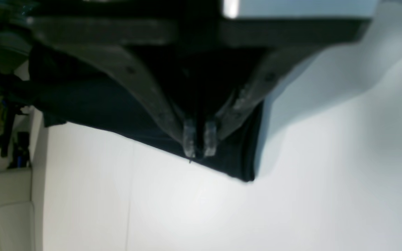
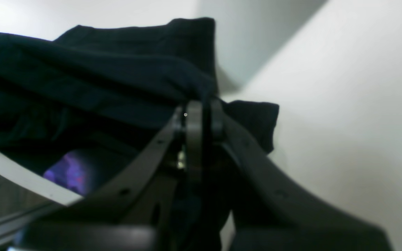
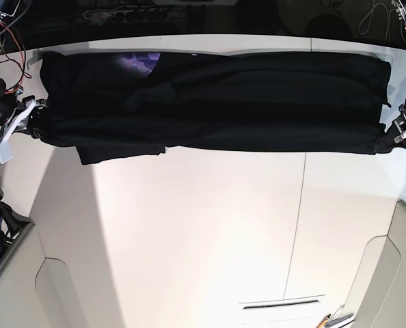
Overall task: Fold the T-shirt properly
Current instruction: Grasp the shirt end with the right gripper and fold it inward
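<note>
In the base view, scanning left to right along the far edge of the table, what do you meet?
Right pincer gripping the shirt's end → purple print patch → long black span of the T-shirt → left pincer gripping the other end.

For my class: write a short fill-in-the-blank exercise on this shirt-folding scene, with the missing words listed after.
1. The T-shirt is mostly ____ in colour.
2. The left gripper is shut on the shirt's ____.
3. The right gripper is ____ on the cloth.
4. The table under the shirt is ____.

Missing words: black; edge; shut; white
</note>
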{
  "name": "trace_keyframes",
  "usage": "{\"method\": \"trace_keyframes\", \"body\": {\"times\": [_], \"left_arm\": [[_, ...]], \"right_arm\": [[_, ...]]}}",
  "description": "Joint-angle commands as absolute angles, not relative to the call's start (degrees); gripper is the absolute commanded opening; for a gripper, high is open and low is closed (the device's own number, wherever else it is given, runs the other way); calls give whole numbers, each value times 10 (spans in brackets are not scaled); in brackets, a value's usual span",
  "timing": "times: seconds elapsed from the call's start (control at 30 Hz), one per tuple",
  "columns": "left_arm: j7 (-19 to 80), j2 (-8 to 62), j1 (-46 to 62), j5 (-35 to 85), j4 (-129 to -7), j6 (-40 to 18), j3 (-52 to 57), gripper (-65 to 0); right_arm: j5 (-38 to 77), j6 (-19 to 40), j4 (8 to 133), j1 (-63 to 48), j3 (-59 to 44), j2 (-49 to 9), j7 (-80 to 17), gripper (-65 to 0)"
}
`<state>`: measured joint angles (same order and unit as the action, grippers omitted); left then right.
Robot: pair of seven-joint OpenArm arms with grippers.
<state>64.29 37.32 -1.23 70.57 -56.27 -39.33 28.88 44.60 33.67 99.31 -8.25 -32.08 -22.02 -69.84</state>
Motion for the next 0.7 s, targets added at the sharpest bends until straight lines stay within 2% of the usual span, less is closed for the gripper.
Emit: {"method": "trace_keyframes", "body": {"times": [0.0,0.03,0.1,0.13,0.17,0.47,0.67], "left_arm": [[635,390,-18,722,-572,-400,293,-617],[635,390,-18,722,-572,-400,293,-532],[634,391,-19,722,-574,-400,293,-409],[634,391,-19,723,-576,-400,293,-393],[635,391,-19,722,-578,-400,293,-394],[635,391,-19,722,-604,-400,293,-394],[634,390,-19,723,-606,-400,293,-394]], "right_arm": [[444,336,1001,-78,-326,-227,-690,-650],[444,336,1001,-78,-326,-226,-690,-650],[452,336,1001,-78,-326,-223,-689,-459],[457,336,1001,-78,-326,-223,-688,-394],[457,336,1003,-77,-326,-222,-687,-359],[438,336,1028,-26,-325,-213,-643,-353],[340,326,945,25,-290,-187,-586,-353]]}}
